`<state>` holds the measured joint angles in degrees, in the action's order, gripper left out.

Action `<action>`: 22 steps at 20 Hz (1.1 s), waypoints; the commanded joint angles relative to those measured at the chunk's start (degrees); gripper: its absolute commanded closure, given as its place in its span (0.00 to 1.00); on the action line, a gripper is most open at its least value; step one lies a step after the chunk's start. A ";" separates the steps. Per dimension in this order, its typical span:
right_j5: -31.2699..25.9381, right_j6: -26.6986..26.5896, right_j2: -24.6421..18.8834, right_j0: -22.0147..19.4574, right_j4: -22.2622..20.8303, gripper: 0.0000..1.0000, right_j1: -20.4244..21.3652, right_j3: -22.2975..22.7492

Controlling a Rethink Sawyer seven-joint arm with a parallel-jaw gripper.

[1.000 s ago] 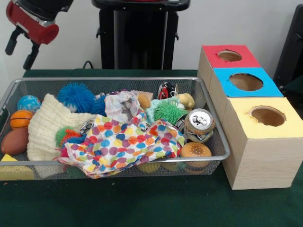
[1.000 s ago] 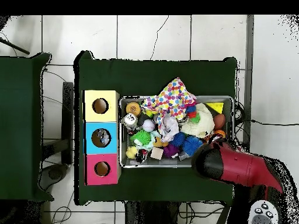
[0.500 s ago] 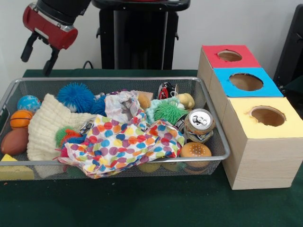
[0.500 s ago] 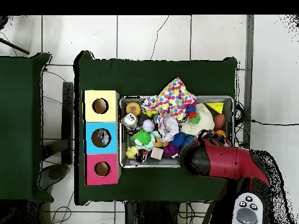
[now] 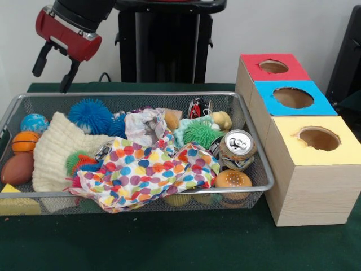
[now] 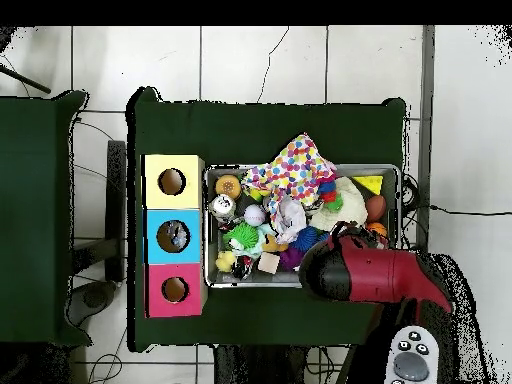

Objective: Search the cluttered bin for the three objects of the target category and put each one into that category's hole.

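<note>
A wire mesh bin [image 5: 256,164] holds a jumble of toys under a polka-dot cloth [image 5: 146,172] and a cream knitted cloth [image 5: 56,149]. A blue spiky ball [image 5: 90,114], a green spiky ball [image 5: 200,134], a drink can [image 5: 237,149], a toy burger [image 5: 232,180], a small basketball [image 5: 25,141] and a brown football [image 5: 17,168] show among them. My gripper [image 5: 53,70] hangs open and empty above the bin's far left corner, well clear of the contents. In the overhead view my red arm [image 6: 350,272] covers the bin's lower right edge.
Three wooden boxes stand in a row right of the bin, each with a round hole: red top [image 5: 251,62], blue top [image 5: 265,93], yellow top [image 5: 287,132]. A yellow wedge [image 5: 14,200] lies in the bin's front left corner. Green cloth covers the table.
My gripper has moved right and slightly lower in the front view, coming over the bin's far left corner. The bin's contents have not shifted.
</note>
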<state>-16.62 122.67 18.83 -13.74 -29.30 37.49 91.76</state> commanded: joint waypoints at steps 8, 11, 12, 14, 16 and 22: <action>-0.02 -3.32 -8.91 -3.50 -3.03 0.00 -1.77 7.36; 1.95 -2.58 -9.97 -4.50 -3.36 0.00 -2.33 8.15; 1.82 -2.90 -10.39 -4.77 -3.50 0.00 -2.45 8.15; 1.60 -3.00 -11.15 -5.28 -3.52 0.00 -2.63 8.26; 1.52 -2.86 -11.64 -5.55 -3.78 0.00 -2.89 8.07; 1.55 -4.06 -14.58 -7.59 -4.55 0.00 -2.82 8.83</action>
<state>-16.61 122.67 12.42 -19.21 -30.52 36.70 95.49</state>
